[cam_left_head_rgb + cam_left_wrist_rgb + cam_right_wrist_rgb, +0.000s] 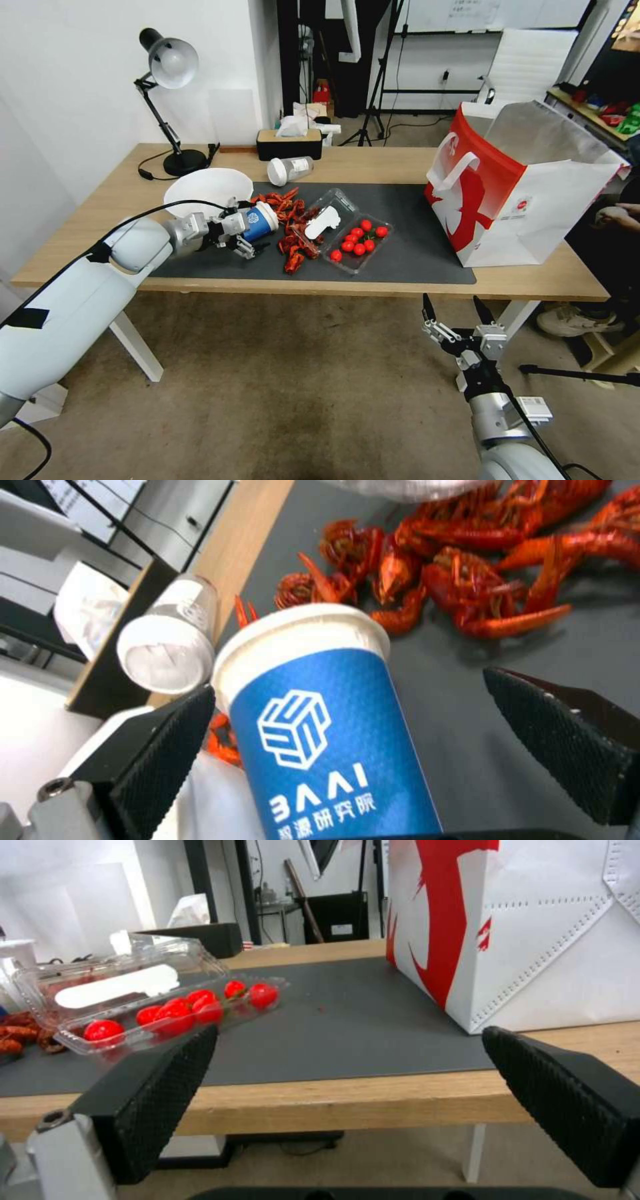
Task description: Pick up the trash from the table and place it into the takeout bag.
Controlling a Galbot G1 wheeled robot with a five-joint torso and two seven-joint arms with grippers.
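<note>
Left gripper point(245, 241) is at the mat's nine o'clock end, fingers spread around the blue-and-white paper cup point(261, 222); the left pad point(167, 745) is close beside it, the right pad stands clear, so no squeeze. At the cup's eleven o'clock sits the white bowl point(208, 189). Crayfish shells point(293, 227) lie at its three o'clock, then the clear clamshell of cherry tomatoes point(355, 241). A white-lidded jar point(288, 170) lies at twelve. The takeout bag point(513, 193) stands open at the table's point(373, 163) three o'clock end. Right gripper point(459, 310) is held open just in front of the table edge.
</note>
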